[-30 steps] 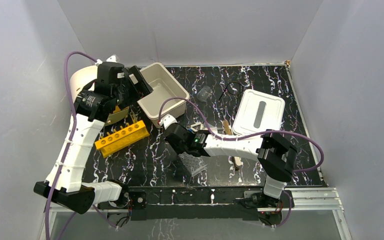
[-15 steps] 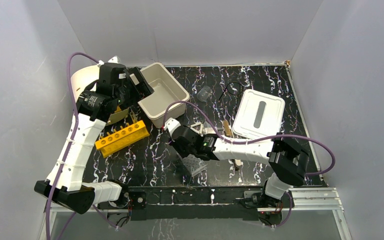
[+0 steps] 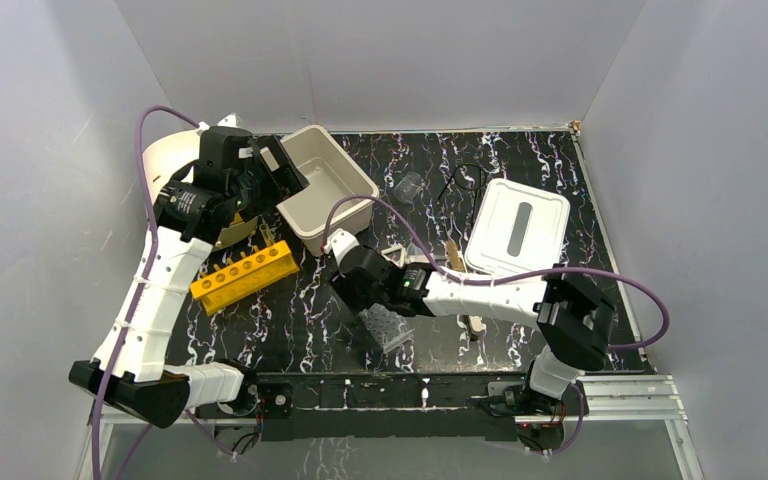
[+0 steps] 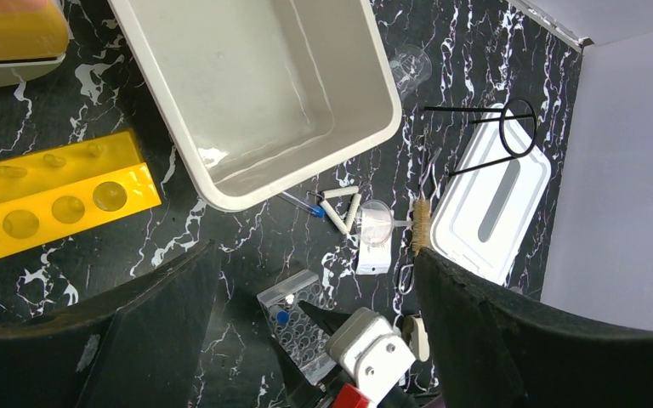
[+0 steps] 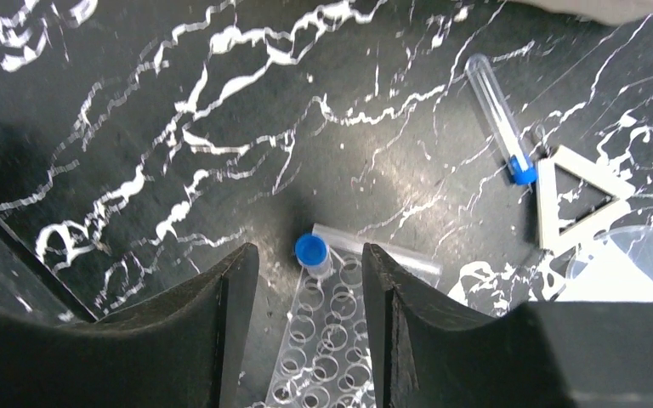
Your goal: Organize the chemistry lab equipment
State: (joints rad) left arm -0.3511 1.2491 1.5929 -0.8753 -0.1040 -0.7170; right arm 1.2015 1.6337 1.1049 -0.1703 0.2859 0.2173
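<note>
**STOCK-TAKE: LAB KIT, MOSTLY UNSORTED**

- Right claw point(image 5: 306, 263): jaws apart, gripping nothing. It hangs over the far end of the clear well tray point(image 5: 332, 340), near the middle of the table's point(image 3: 290, 320) near edge.
- Blue-capped tube point(image 5: 366, 251): stands in a corner well at that end of the tray, cap between my fingers and free of both.
- Second tube point(image 5: 497, 115): flat on the table beyond the tray, its blue end just beside the white triangle point(image 5: 549, 204).
- Left claw point(image 4: 315, 255): wide open and empty, held high over the far left part of the table.
- Yellow rack point(image 3: 245, 275): toward the left edge, every hole that I can see bare.
- Beige tub point(image 4: 306, 174): far left of centre, nothing inside.
- White lid point(image 3: 517, 228): off the tub, toward the right edge.
- Small beaker point(image 3: 409, 186) and black wire stand point(image 4: 463, 109): loose near the far edge, between tub and lid.

Judgement: early days. No tube stands in the rack, little is grouped or stowed (the tub looks the likely home, though I cannot be sure), so nearly every item remains to be placed.
</note>
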